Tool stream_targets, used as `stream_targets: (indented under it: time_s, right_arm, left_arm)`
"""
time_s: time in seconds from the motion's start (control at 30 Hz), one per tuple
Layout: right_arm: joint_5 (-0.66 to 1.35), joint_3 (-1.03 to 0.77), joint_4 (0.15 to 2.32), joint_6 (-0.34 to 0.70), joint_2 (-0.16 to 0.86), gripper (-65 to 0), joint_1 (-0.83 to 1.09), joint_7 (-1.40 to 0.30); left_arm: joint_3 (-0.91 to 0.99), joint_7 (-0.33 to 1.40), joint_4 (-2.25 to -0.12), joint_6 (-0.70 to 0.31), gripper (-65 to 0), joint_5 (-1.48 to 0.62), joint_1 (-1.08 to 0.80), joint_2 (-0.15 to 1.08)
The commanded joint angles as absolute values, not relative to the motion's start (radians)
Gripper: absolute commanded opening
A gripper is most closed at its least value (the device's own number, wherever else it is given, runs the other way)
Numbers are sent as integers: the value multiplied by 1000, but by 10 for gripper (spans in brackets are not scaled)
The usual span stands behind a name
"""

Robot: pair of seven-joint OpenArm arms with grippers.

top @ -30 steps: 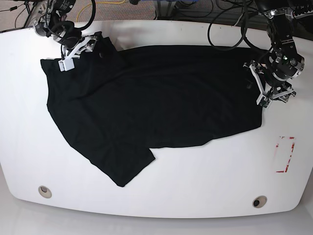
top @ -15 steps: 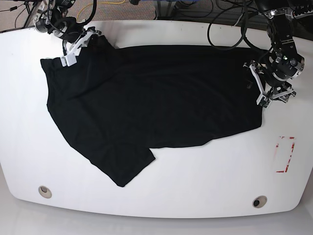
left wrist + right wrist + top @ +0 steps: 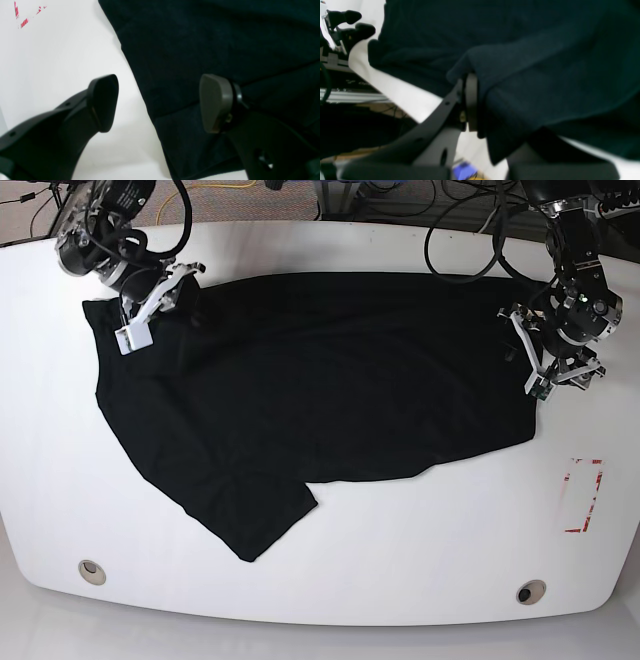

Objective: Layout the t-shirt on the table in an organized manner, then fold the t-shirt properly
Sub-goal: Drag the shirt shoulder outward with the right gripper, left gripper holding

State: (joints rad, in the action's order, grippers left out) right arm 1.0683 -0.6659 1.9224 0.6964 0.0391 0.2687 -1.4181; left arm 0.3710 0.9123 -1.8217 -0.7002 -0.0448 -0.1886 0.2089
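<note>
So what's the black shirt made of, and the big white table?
The t-shirt looks like soft, matte knit cloth, probably cotton: it creases and drapes and gives no shine. The table looks like hard, glossy white plastic or laminate: it is smooth and reflects light. Neither exact material can be told for sure.
</note>
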Motion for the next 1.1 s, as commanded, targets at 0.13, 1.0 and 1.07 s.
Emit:
stream_targets:
  time_s: [0.13, 1.0, 1.07]
  right_arm:
    - [1095, -650, 1893, 698, 50, -609, 150, -1396]
    - [1093, -699, 1696, 698, 208, -55, 114, -1394]
    - [1093, -716, 1695, 698, 229, -73, 136, -1394]
  left_arm:
    - [375, 895, -1837, -698, -172, -50, -180, 222]
    - [375, 895, -1837, -698, -172, -51, -180, 222]
    - [375, 895, -1837, -698, -172, -51, -180, 222]
